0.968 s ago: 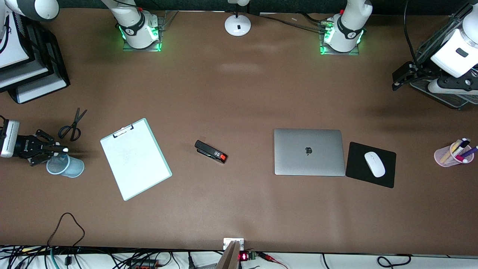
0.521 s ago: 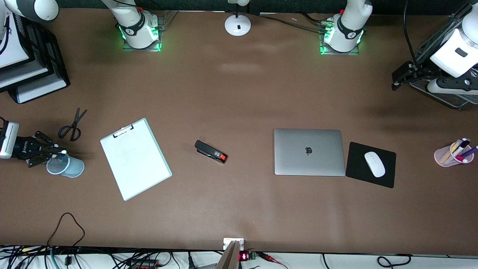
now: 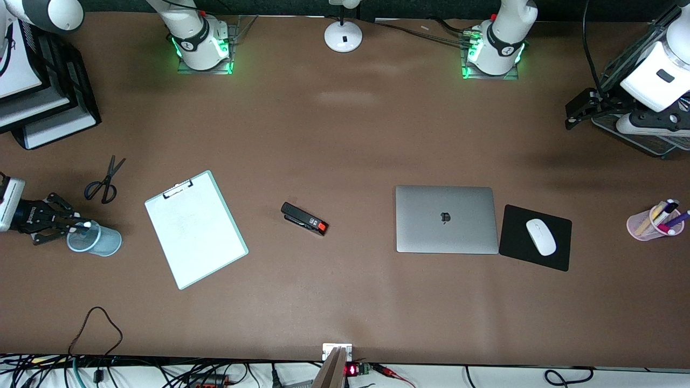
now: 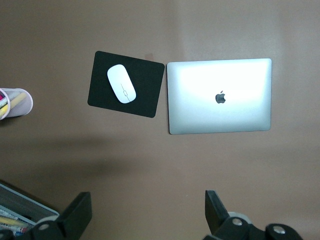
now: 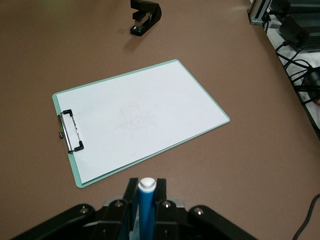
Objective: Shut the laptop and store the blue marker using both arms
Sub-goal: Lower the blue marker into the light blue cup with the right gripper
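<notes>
The silver-grey laptop point(image 3: 445, 218) lies closed on the table, apple logo up; it also shows in the left wrist view point(image 4: 220, 96). My right gripper point(image 3: 73, 223) is at the right arm's end of the table, shut on the blue marker point(image 5: 146, 207), whose whitish end point(image 3: 86, 224) is over the rim of a light-blue cup point(image 3: 102, 241). The fingers point(image 5: 129, 192) press on both sides of the marker. My left gripper point(image 3: 571, 116) is open and empty, high over the left arm's end of the table; its fingers point(image 4: 77, 215) stand wide apart.
Scissors point(image 3: 105, 180) lie near the cup; a clipboard point(image 3: 195, 229) and a black stapler point(image 3: 304, 218) lie between the cup and the laptop. A black mouse pad point(image 3: 560, 253) with a white mouse point(image 3: 540, 236) lies beside the laptop. A pink cup point(image 3: 652, 223) holds mixed markers. Trays point(image 3: 43, 102) stand at the right arm's end.
My right gripper has drawn a little toward the right arm's end of the table with the marker, whose white end now sits over the cup's rim. The left arm has barely moved.
</notes>
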`<state>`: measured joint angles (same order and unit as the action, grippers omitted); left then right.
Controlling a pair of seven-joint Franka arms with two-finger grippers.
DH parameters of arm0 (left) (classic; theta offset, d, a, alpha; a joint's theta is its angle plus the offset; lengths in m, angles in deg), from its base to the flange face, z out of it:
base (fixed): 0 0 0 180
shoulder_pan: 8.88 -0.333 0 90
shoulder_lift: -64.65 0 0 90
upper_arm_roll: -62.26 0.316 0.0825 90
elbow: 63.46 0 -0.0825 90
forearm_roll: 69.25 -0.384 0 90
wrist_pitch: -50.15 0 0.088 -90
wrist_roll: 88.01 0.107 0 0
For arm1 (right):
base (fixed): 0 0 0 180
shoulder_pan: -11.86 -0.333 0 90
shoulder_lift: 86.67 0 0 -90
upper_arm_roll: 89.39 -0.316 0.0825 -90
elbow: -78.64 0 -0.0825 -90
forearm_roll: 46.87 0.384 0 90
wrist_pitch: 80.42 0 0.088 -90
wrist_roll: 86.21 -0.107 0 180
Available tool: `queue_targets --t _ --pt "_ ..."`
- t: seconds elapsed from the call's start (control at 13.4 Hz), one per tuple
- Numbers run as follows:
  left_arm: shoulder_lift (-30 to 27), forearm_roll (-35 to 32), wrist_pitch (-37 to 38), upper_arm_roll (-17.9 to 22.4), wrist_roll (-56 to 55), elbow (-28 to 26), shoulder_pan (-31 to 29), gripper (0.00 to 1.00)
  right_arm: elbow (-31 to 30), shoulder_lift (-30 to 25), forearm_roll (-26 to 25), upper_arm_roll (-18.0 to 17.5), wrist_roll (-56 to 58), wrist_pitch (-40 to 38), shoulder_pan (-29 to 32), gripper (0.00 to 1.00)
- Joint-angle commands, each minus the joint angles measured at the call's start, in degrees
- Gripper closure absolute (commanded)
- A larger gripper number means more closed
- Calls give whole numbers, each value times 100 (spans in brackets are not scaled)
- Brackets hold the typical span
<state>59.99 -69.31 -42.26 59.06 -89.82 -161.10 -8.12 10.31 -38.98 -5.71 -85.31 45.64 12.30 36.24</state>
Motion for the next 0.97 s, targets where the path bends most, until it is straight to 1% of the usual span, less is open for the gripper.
queue_targets --t 0.0,0.45,0.6,0.89 --pt "79 41 162 39 120 175 20 0 179 179 312 -74 25 0 129 99" --pt "79 50 171 39 129 175 11 0 179 258 401 -83 -10 0 138 99" --pt "79 50 171 39 129 175 3 0 171 302 550 -74 -10 -8 147 99" --pt "79 50 232 39 129 175 3 0 162 338 568 -74 -19 -61 173 99"
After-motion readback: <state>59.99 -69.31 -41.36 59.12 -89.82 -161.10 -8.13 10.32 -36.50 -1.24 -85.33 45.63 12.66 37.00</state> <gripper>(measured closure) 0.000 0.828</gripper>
